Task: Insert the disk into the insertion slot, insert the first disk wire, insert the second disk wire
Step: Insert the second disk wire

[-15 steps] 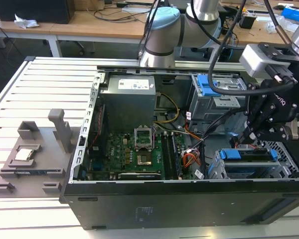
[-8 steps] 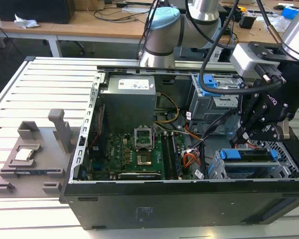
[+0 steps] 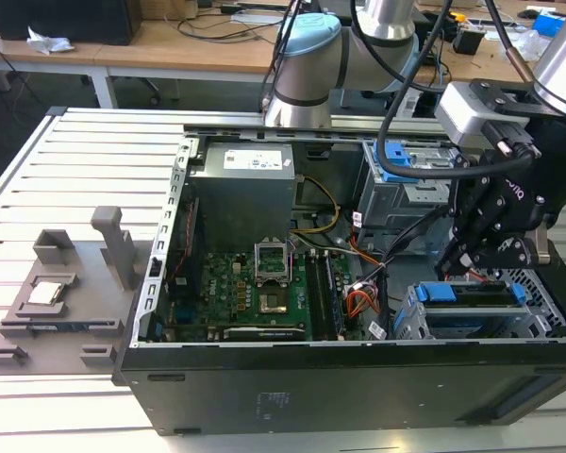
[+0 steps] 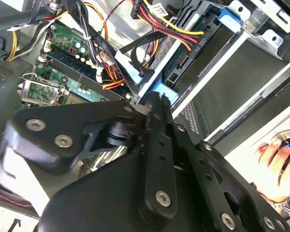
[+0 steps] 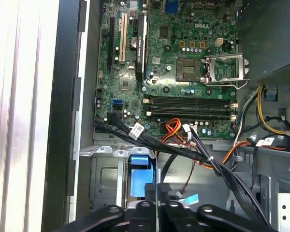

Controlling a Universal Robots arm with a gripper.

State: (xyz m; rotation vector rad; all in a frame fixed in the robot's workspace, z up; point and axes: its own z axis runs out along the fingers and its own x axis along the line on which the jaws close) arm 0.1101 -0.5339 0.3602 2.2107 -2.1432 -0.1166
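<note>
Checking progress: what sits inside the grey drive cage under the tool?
The disk, blue-framed, lies in the insertion slot, with the tool close above. The tool covers the disk's far edge, so any plugged wires cannot be seen.

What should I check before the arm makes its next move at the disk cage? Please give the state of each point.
1. The disk sits in the slot: ok.
2. The disk is pushed fully home: cannot tell.
3. The claw is right above the disk: ok.
4. The black cables are clear of the slot: not ok, they run across it.
5. A person's hand is away from the case: not ok, it rests near the edge.
</note>
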